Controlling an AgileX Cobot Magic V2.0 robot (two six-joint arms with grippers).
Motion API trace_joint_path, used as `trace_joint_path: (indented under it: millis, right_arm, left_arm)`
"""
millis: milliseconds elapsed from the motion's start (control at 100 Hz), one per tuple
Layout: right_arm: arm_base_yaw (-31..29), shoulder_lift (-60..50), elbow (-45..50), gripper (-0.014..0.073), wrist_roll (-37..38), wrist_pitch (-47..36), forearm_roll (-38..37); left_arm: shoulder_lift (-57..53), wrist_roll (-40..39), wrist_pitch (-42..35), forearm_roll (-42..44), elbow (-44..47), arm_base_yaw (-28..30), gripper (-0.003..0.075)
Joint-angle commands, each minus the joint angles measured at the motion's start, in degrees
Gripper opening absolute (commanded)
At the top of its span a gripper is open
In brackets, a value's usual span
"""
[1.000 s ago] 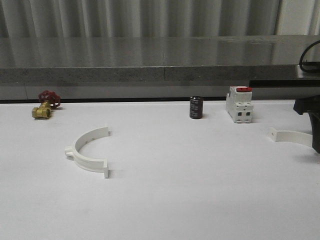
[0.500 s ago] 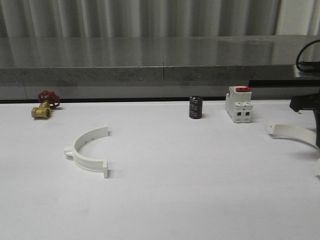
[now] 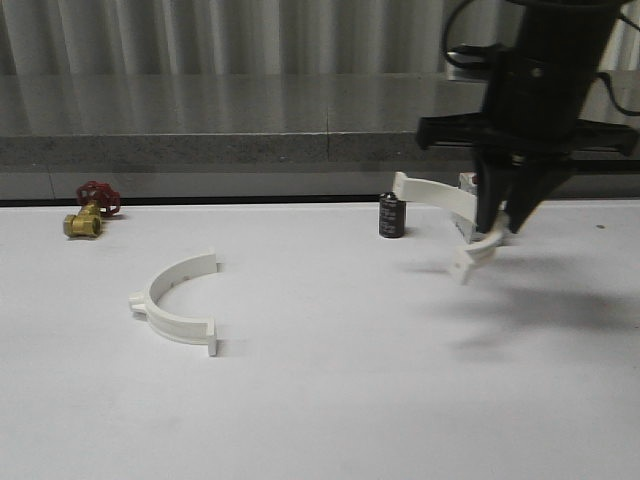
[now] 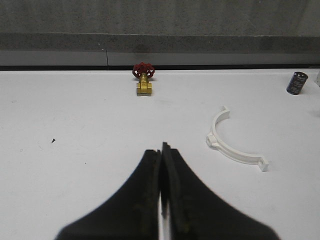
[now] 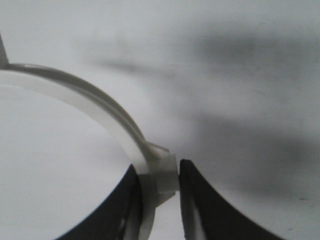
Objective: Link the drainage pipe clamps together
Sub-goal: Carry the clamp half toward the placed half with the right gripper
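Two drainage pipe clamps are present, each a white plastic half-ring with small flat tabs at both ends and a lug on its outer curve. One brass valve [image 3: 83, 224] with a red handwheel, one dark cylindrical capacitor [image 3: 391, 215] and one white breaker [image 3: 466, 182], largely hidden behind the raised arm, complete the count on the white table [image 3: 330, 400].

Held clamp [image 3: 440, 197]: gripped by the right gripper [image 3: 502, 222], which hangs above the table. Its jaws stand narrow, closed on the clamp at the outer lug, as the right wrist view shows [image 5: 159, 172]. From the jaws the arc sweeps away to one side, one tabbed end just below the fingertips in the front view and the other end out near the capacitor. The clamp is clear of the table, with a soft shadow beneath.

Resting clamp [image 3: 177, 303]: lying flat on the table, well apart from the right jaws and ahead of the left gripper [image 4: 161, 165], its open side turned away from the valve. The left jaws are pressed together with nothing between them; the resting clamp [image 4: 231, 144] lies beyond and to one side of their tips, untouched.
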Motion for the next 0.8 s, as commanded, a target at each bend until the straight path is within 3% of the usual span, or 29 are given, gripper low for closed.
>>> trace_joint_path:
  millis: [0, 350, 790]
  right_arm:
    - [3.46, -1.87, -3.27, -0.0036, 3.85, 0.23, -1.16]
    - [11.55, 8.95, -15.4, -0.0036, 11.35, 5.47, -0.85]
    - [15.51, 19.54, -28.27, -0.0035, 15.56, 8.54, 2.43]
  left_arm:
    - [0.6, -0.04, -4.09, 0.06, -1.45, 0.03, -0.0021]
    - [0.6, -0.04, -4.09, 0.06, -1.45, 0.03, -0.0021]
    - [0.6, -0.04, -4.09, 0.06, -1.45, 0.03, -0.0021]
